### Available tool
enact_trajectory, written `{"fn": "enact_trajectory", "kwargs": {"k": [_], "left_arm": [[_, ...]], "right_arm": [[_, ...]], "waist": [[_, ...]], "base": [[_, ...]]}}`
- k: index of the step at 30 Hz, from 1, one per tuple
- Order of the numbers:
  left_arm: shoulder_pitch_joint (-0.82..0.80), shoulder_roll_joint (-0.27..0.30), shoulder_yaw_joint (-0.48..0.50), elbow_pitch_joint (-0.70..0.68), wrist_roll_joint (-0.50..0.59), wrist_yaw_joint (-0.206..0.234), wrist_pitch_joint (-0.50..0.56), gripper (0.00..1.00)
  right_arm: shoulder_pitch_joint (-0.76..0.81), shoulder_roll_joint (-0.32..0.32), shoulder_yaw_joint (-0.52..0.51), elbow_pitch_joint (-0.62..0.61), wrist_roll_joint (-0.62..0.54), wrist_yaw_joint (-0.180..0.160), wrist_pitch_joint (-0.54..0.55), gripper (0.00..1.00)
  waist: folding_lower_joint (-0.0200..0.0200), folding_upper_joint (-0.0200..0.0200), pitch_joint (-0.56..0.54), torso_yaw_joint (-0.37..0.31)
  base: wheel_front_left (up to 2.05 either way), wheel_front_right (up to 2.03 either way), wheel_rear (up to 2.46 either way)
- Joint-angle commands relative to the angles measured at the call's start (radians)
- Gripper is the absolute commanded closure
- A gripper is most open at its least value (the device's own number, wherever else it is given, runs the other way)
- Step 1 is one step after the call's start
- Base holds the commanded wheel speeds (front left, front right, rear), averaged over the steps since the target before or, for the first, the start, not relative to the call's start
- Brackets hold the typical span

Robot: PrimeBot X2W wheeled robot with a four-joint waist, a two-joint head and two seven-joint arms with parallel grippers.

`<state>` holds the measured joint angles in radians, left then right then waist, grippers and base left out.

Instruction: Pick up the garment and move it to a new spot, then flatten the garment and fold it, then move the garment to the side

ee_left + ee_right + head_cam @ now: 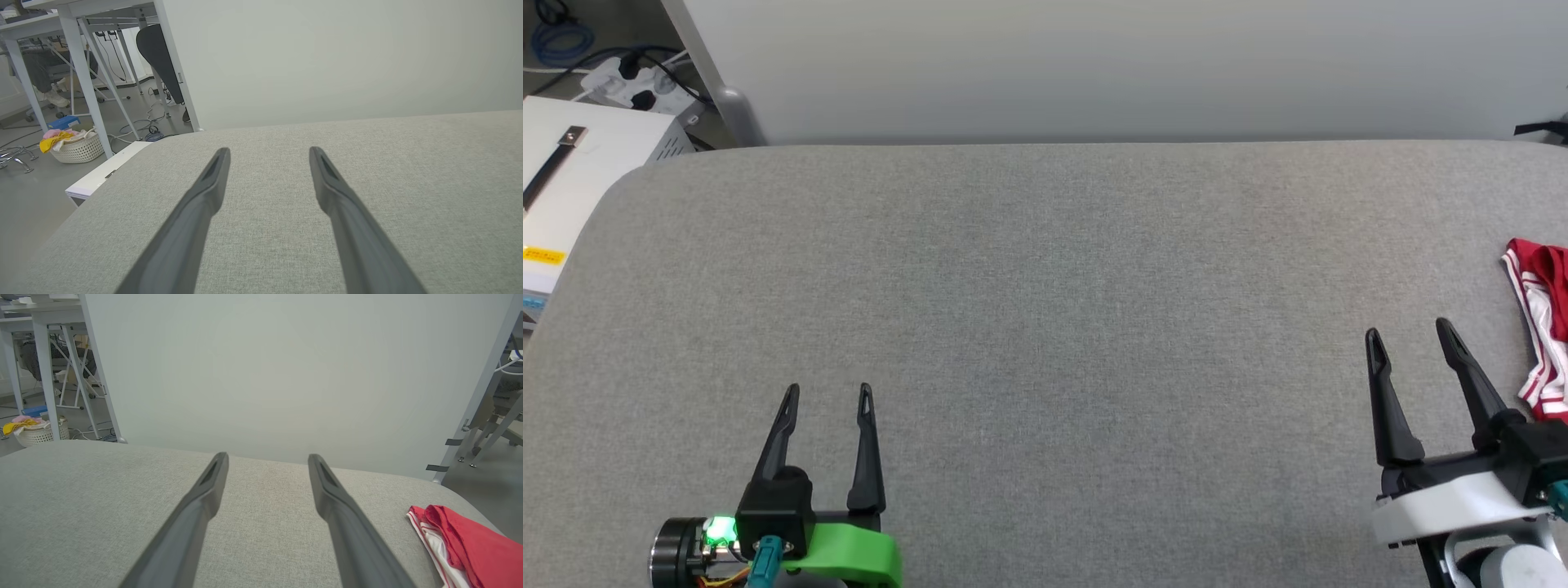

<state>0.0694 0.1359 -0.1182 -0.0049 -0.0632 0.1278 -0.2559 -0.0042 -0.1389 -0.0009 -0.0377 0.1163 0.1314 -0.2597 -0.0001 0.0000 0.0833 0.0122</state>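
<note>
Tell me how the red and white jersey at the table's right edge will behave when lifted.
Probably floppy: the jersey lies in soft bunched folds, so it should drape and unfold from one pinch. Likely light: thin cloth. The woven table cover may drag on it if pushed.
</note>
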Motion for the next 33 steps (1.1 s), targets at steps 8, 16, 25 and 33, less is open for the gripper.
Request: {"fn": "enact_trajectory", "kwargs": {"k": [8,16,25,33], "left_arm": [[0.052,-0.018,0.010,0.000,-0.007,-0.043,-0.006,0.00],[0.076,-0.030,0.016,0.006,-0.005,-0.071,-0.006,0.00],[0.061,-0.032,0.020,0.011,0.000,-0.071,0.005,1.00],[0.053,-0.036,0.026,0.010,0.004,-0.075,0.021,1.00]], "right_arm": [[0.105,0.034,-0.025,-0.036,-0.013,-0.001,-0.002,0.00],[0.142,0.044,-0.028,-0.036,-0.015,-0.001,-0.002,0.00],[0.129,0.043,-0.027,-0.028,-0.012,0.000,0.003,1.00],[0.121,0.046,-0.025,-0.023,-0.019,0.000,0.020,1.00]], "waist": [[0.0001,0.0000,-0.056,0.016],[0.0001,0.0000,-0.076,0.011],[0.0001,0.0000,-0.081,0.009],[0.0001,0.0000,-0.081,0.008]], "base": [[0.00,0.00,0.00],[0.00,0.00,0.00],[0.00,0.00,0.00],[0.00,0.00,0.00]]}}
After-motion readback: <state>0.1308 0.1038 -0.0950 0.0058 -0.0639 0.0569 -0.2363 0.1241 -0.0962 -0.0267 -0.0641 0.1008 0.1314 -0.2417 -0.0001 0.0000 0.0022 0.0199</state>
